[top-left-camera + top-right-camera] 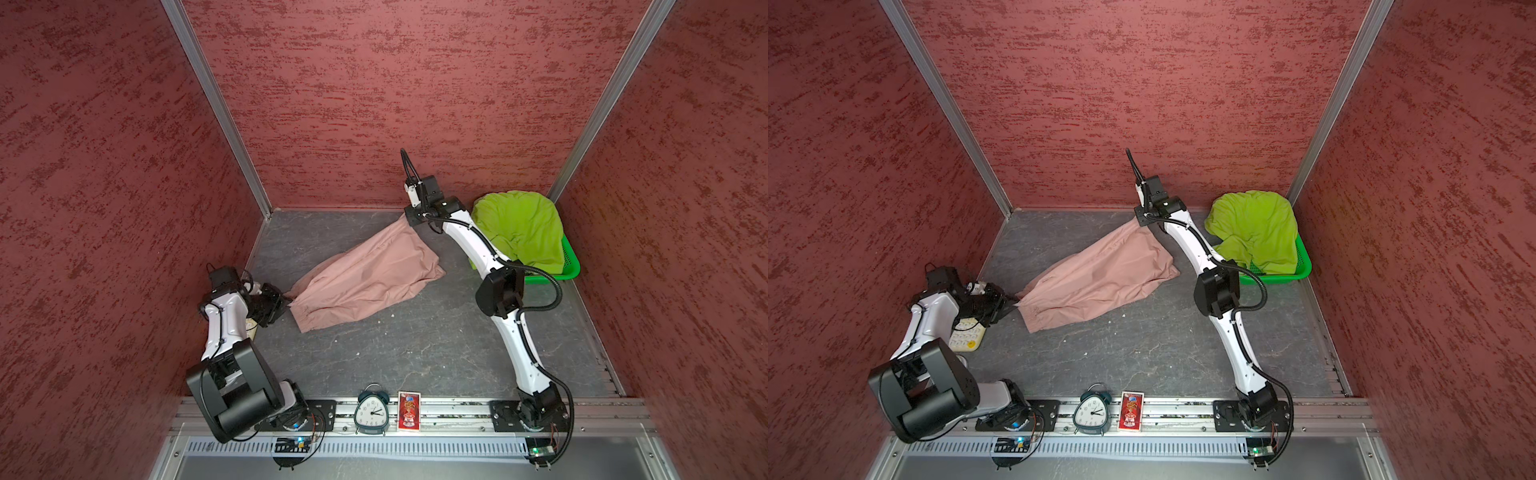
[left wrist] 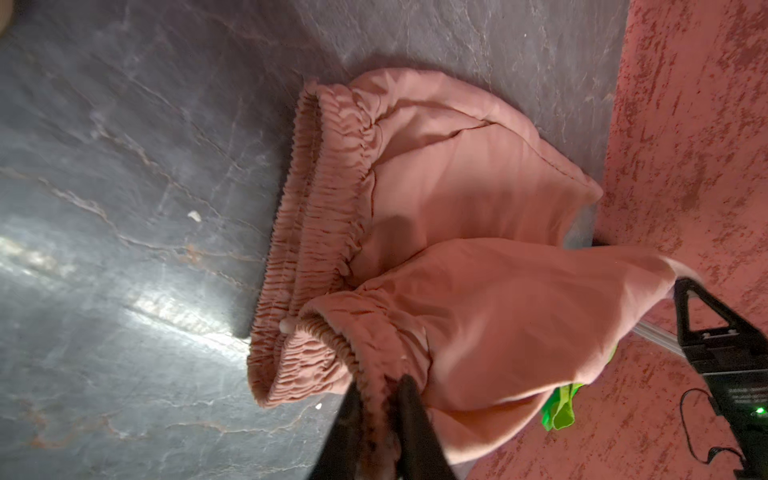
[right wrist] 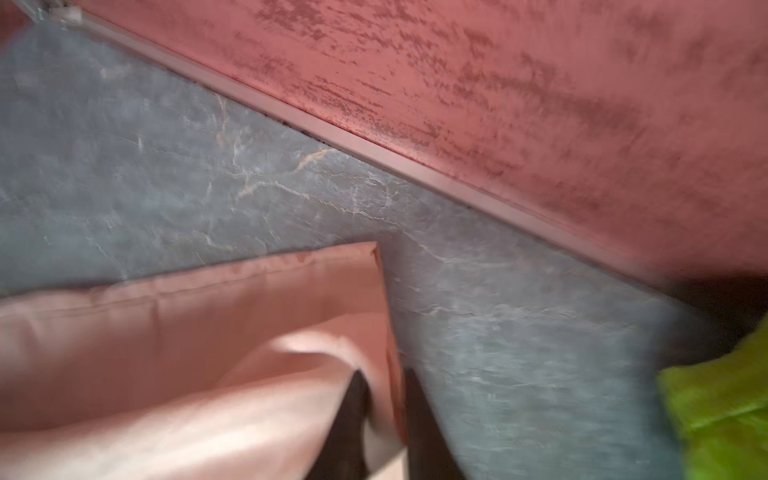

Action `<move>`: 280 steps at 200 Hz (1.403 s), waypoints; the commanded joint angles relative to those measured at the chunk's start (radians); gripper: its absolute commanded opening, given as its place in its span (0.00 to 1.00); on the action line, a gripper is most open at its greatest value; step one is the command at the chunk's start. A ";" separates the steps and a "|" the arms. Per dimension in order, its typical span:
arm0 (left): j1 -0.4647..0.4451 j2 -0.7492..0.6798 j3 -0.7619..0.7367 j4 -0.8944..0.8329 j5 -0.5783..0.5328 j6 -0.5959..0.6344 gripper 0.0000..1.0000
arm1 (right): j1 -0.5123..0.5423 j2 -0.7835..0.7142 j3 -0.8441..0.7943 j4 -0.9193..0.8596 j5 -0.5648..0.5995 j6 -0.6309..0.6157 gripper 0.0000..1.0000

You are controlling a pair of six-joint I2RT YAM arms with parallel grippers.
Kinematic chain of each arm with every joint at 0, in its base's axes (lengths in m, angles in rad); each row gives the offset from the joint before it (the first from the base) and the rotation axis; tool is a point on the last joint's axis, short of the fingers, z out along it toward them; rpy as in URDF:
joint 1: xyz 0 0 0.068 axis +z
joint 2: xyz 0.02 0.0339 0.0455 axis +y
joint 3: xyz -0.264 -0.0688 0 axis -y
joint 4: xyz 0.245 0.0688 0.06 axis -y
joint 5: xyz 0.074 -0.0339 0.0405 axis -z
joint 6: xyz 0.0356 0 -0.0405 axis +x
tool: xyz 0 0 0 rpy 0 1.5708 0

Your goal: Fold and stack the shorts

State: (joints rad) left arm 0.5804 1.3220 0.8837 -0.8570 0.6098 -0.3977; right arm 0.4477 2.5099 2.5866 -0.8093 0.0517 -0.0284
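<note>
Pink shorts [image 1: 365,278] lie stretched diagonally across the far half of the counter [image 1: 415,345]. Waistband end points toward the left wall [image 1: 104,187], leg hem toward the back wall [image 1: 415,104].

Left pincer [image 2: 380,382] is raised above the counter at the waistband end w/ the bunched elastic clamped btwn its fingers. It's tight vs. the left wall, and a keypad [image 1: 966,337] is partly hidden beneath its arm.

Right pincer [image 3: 384,378] is at the far hem corner, just off the back wall. The hem runs btwn its fingers, but the wrist view is blurred, so can't tell if it's pinching or loose.

Green shorts [image 1: 519,224] are heaped in the basket [image 1: 571,266] in the far right corner, just beside the right arm [image 1: 511,332].

A broad open stretch of counter runs from the pink shorts' near edge to the front rail [image 1: 449,409]. A clock [image 1: 371,411] and a red box [image 1: 409,410] stand side by side there.
</note>
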 commanded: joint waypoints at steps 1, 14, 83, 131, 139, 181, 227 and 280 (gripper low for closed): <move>0.025 0.006 0.035 0.053 -0.032 0.049 0.59 | -0.017 0.004 0.004 0.105 -0.046 0.031 0.49; 0.032 0.003 0.066 0.045 -0.073 0.068 0.97 | -0.017 -0.001 0.022 0.106 -0.088 0.058 0.58; 0.025 -0.055 0.201 0.036 -0.108 0.065 0.99 | -0.029 -0.266 -0.367 0.005 -0.075 0.062 0.84; -0.255 -0.127 0.067 0.146 -0.001 -0.036 0.99 | -0.050 -0.474 -0.821 0.150 -0.138 0.200 0.87; -0.282 -0.138 0.014 0.195 0.014 -0.076 0.99 | -0.057 -0.488 -0.868 0.179 -0.157 0.226 0.87; -0.391 -0.164 -0.196 0.373 -0.001 -0.174 0.99 | -0.105 -0.507 -1.040 0.388 -0.242 0.349 0.85; -0.432 -0.151 -0.280 0.447 -0.035 -0.190 0.99 | -0.107 -0.462 -1.053 0.495 -0.298 0.348 0.73; -0.432 -0.109 -0.300 0.443 -0.050 -0.174 0.99 | -0.106 -0.419 -1.018 0.434 -0.271 0.346 0.66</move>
State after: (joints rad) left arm 0.1535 1.2087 0.5880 -0.4404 0.5789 -0.5755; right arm 0.3389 2.0598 1.5326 -0.3416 -0.2649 0.3279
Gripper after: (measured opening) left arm 0.994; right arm 0.642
